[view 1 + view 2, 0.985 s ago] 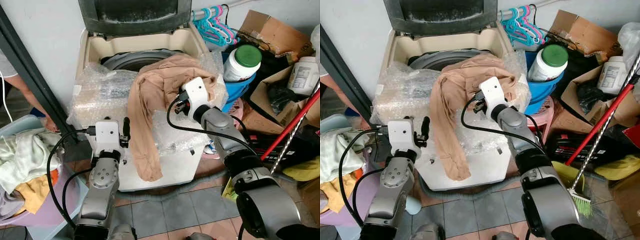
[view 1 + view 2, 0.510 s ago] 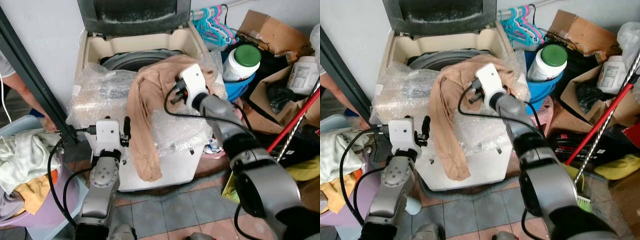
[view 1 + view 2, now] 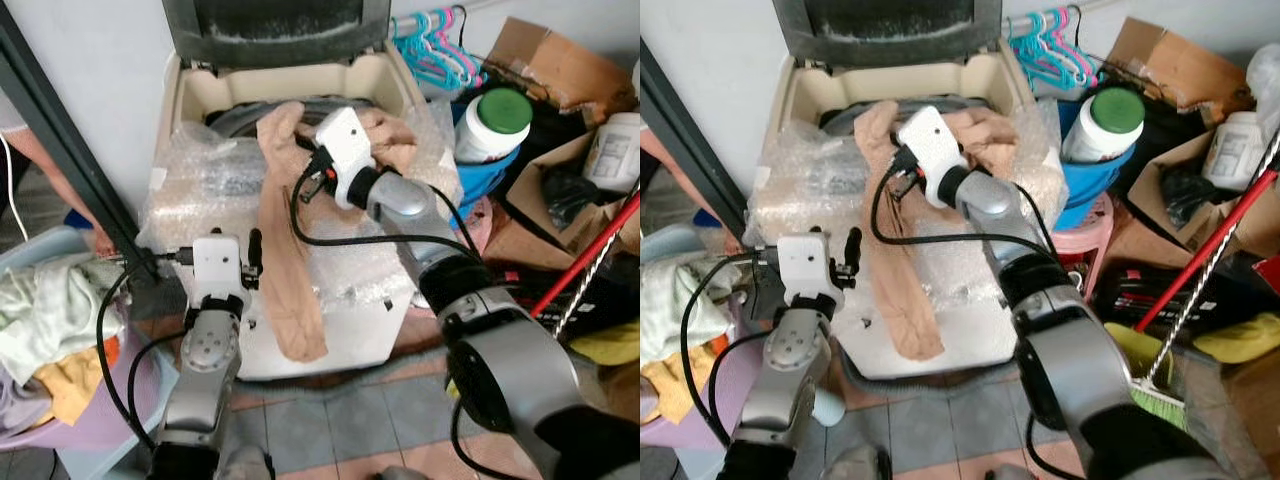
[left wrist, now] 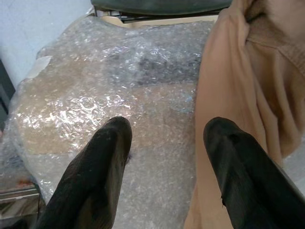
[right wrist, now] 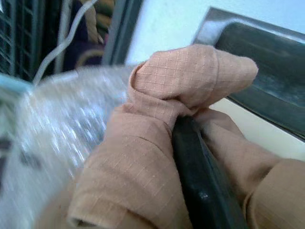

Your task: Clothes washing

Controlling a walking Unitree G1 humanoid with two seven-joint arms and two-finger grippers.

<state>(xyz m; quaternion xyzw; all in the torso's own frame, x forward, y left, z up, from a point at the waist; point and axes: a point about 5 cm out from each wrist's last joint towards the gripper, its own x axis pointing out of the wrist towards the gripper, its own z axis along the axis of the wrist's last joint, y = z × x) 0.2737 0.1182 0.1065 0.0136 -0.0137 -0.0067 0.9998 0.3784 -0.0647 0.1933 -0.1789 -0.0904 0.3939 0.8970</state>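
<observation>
A humanoid robot is loading a top-loading washing machine (image 3: 190,95) whose lid is standing open against the wall. The right gripper (image 5: 190,157) is pinching a bunch of a tan garment (image 3: 285,250), its jaws closed on the cloth, and is holding that bunch over the near rim of the dark drum opening (image 3: 235,115). From the jaws the cloth is spilling both ways: a crumpled part is lying behind them toward the drum, while a long leg of it is trailing below them, down across the bubble wrap (image 3: 200,190) covering the machine's front deck and hanging past the front panel toward the tiled floor. The left gripper (image 4: 164,143) is hovering low in front of the machine, its jaws spread wide and holding nothing, with the bubble wrap beneath them and the hanging cloth just beside one fingertip. Off to the left arm's side, a basket (image 3: 120,440) of mixed laundry is waiting, and a person's arm (image 3: 50,165) is showing at the edge of the scene. To the right arm's side, a blue bucket with a green-capped jar (image 3: 490,120), hangers and cardboard boxes are crowding the corner.

The step in hand appears to be feeding this garment into the drum. The next move is likely calling for the right gripper to carry the bunch further over the opening and release it, though the trailing leg would probably still need lifting in, perhaps by the free left gripper, lest its weight drag the garment back out.
</observation>
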